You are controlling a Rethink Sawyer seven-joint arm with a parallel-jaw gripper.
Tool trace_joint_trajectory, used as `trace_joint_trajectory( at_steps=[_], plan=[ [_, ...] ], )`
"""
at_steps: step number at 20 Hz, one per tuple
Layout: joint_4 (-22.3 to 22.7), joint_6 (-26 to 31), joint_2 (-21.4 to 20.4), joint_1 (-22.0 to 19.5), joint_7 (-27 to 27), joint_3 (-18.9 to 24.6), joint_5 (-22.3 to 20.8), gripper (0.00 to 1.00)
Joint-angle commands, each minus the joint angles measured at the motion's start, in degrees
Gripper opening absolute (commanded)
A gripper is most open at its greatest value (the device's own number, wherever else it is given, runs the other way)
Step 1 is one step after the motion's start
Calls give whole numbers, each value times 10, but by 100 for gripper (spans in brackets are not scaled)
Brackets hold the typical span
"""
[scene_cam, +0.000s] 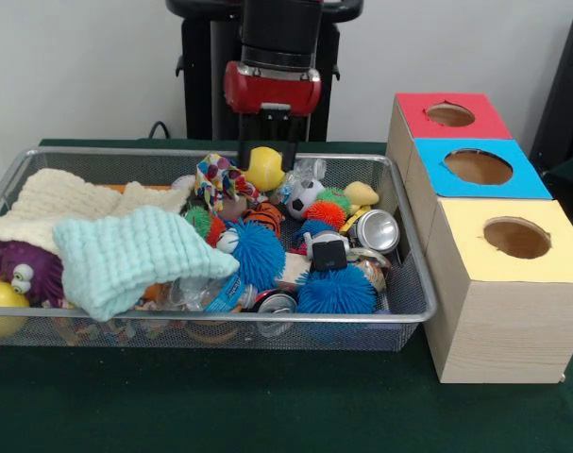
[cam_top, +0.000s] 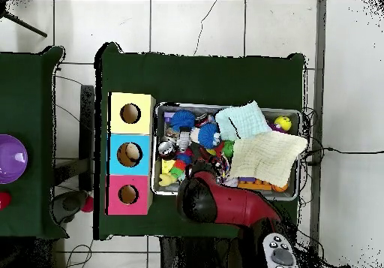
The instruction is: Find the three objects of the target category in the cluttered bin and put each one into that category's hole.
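The wire-mesh bin (scene_cam: 413,307) is full of clutter; it also shows in the overhead view (cam_top: 293,113). My gripper (scene_cam: 266,159) hangs low over the bin's far middle, right at a bright yellow round thing (scene_cam: 265,170). I cannot tell whether it grips it. An orange black-striped plush tiger (scene_cam: 263,218) lies just in front of that, half buried. A pale yellow plush (scene_cam: 362,193) lies to the right by a can. The red-faced hole (scene_cam: 450,115) is the farthest box top; in the overhead view it (cam_top: 128,194) lies nearest the robot. The arm (cam_top: 225,203) hides the gripper from above.
Blue puffer balls (scene_cam: 258,255), a soccer ball (scene_cam: 303,198), cans (scene_cam: 378,230), a mint cloth (scene_cam: 126,257), a cream cloth (scene_cam: 59,198) and a purple puffer (scene_cam: 26,269) fill the bin. Blue-faced (scene_cam: 478,167) and yellow-faced (scene_cam: 517,238) holes sit nearer. A purple bowl (cam_top: 9,158) is on a side table.
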Motion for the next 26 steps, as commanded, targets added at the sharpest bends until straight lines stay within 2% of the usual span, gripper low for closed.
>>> trace_joint_trajectory(
  at_steps=[1, 4, 5, 8, 11, 15, 19, 23, 26],
  plan=[
    [-66, -9, 21, 23, 79, -92, -18, 100],
    [-64, -32, 31, 26, 91, -101, -9, 100],
    [-43, -62, 33, 3, 120, -81, 8, 100],
    [-20, -95, 59, -25, 150, -51, 20, 100],
    [-6, -152, 85, -50, 174, -24, 21, 100],
    [-2, -184, 110, -67, 179, 0, 21, 100],
    [-11, -210, 139, -53, 171, -11, 37, 100],
    [-13, -202, 146, -42, 163, -15, 57, 100],
    [-5, -164, 137, -48, 164, -3, 72, 100]
  ],
)
